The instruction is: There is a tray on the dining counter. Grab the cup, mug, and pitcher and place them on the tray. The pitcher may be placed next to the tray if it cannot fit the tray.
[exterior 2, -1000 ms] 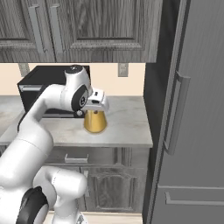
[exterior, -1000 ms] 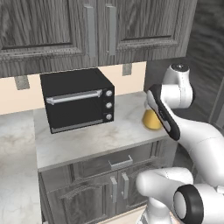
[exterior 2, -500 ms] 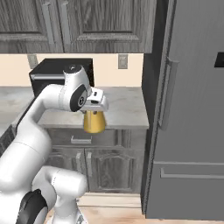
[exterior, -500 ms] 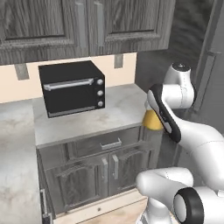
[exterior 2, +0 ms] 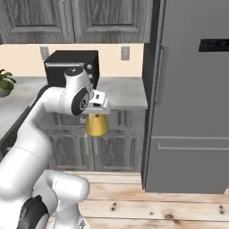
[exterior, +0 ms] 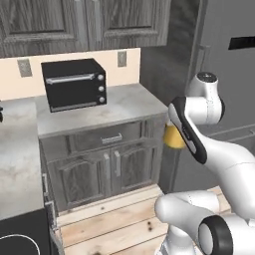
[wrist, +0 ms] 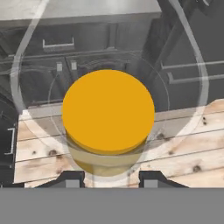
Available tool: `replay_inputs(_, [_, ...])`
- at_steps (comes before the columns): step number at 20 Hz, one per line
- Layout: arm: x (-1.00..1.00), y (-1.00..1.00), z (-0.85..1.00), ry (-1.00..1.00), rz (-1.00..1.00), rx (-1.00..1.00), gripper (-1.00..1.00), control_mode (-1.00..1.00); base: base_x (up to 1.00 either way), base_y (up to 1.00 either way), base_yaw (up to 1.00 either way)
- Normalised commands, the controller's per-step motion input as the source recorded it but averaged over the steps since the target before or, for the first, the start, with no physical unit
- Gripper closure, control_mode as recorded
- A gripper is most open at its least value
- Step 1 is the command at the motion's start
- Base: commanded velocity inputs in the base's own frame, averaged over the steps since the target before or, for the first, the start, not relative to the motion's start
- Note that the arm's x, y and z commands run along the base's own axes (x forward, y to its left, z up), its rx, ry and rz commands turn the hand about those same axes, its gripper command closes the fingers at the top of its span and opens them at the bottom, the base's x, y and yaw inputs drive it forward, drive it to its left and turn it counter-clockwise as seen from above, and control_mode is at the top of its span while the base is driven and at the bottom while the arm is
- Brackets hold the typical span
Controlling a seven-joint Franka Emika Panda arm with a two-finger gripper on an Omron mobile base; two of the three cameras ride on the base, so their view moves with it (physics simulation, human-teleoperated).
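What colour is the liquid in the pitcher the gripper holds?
Orange-yellow; the pitcher itself is clear. Best seen in the hand view.

White arm [exterior: 199,129] rises at lower right, an orange-yellow pitcher [exterior: 174,137] partly hidden behind its forearm; black toaster oven [exterior: 73,84] on grey stone counter [exterior: 119,107] over dark wood-grain cabinets [exterior: 104,167], grey fridge [exterior: 224,64] behind.

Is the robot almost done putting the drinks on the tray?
Can't tell what's already done: these pictures don't settle that. In hand: the gripper holds the clear glass pitcher with orange-yellow liquid in the air, over the wooden floor by the grey fridge. Left: setting it on or beside the tray.
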Motion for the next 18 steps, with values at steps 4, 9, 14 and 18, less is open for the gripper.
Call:
replay_inputs(4, [0.00,0.00,0.00,0.00,0.00,0.00,1.00,1.00,-0.62,-0.18,-0.01])
replay_inputs(9, [0.00,0.00,0.00,0.00,0.00,0.00,1.00,1.00,-0.34,-0.12,-0.40])
replay_inputs(14, [0.00,0.00,0.00,0.00,0.00,0.00,1.00,1.00,-0.31,-0.13,-0.88])
replay_inputs(18, [0.00,0.00,0.00,0.00,0.00,0.00,1.00,1.00,-0.28,-0.05,-0.96])
